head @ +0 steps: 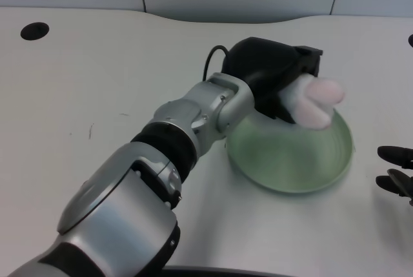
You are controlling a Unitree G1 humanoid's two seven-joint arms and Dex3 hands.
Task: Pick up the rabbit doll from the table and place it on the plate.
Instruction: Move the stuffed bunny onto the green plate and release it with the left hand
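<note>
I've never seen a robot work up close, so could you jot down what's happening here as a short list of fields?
Left hand: holds the rabbit doll, raised over the plate
Rabbit doll: white and pink, sticking out from the fingers
Plate: green, round, nothing lying in it
Table: white, with a dark round hole near the far left
Task stage: doll lifted, not yet set on the plate

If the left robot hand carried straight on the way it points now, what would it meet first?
Hard to say: the left robot hand, holding the rabbit doll, reaches toward the plate's far rim as seen in the picture, but its height above the plate is unclear, so whether it would meet anything can't be told.
</note>
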